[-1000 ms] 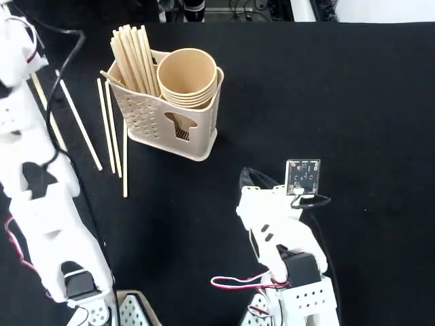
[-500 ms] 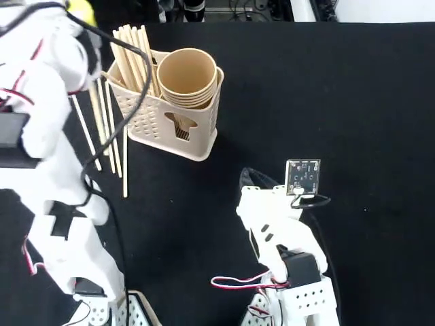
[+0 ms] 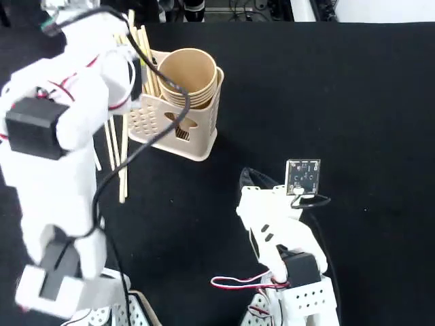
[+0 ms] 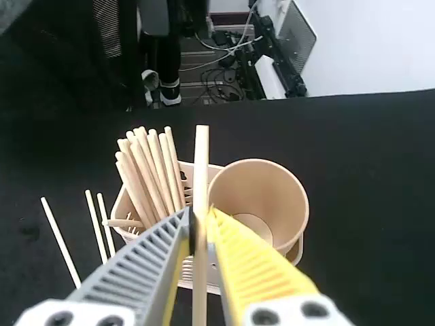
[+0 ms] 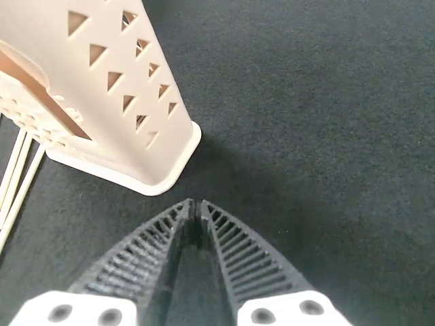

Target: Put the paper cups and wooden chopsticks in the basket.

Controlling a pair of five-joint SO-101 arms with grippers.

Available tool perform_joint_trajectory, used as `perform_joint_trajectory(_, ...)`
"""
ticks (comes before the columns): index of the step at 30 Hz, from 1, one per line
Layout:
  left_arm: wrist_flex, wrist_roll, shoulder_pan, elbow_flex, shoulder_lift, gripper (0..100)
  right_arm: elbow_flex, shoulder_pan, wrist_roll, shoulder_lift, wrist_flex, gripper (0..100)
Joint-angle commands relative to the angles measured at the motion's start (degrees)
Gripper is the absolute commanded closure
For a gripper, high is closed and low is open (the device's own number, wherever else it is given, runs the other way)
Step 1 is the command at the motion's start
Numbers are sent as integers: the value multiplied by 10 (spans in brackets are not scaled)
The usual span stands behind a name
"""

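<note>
Black surface [image 3: 353, 102] carries the basket [image 3: 163, 132] at upper left, my left hand [image 4: 193, 216] above it clamped on one wooden chopstick [image 4: 201, 153]; next, I judge, lower and release.

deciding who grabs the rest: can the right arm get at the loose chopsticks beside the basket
Probably not easily: the loose chopsticks lie on the far side of the basket from the right gripper, and the left arm hangs over them.
</note>
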Motion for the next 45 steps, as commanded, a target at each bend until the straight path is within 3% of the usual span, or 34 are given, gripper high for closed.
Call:
perform_joint_trajectory(1, -111, 1, 7, 196, -135, 971, -1, -5, -6, -29, 1, 986)
perform_joint_trajectory(6, -358, -4, 10, 489, -331, 971, -1, -6, -6, -29, 1, 986)
perform_joint_trajectory(13, -885, -4, 7, 863, -529, 971, -1, -7, -6, -29, 1, 986)
perform_joint_trajectory(15, -977, -4, 6, 906, -533, 971, -1, -7, -6, -29, 1, 986)
perform_joint_trajectory(25, -1021, -11, -84, 838, -436, 971, -1, -7, -6, -29, 1, 986)
perform_joint_trajectory(32, -1056, 5, -85, 771, -313, 971, -1, -7, -6, -29, 0, 986)
perform_joint_trajectory(36, -1058, 53, -90, 757, -289, 971, -1, -7, -6, -29, 0, 986)
perform_joint_trajectory(45, -1061, 44, -89, 771, -268, 972, -1, -6, -6, -29, 0, 986)
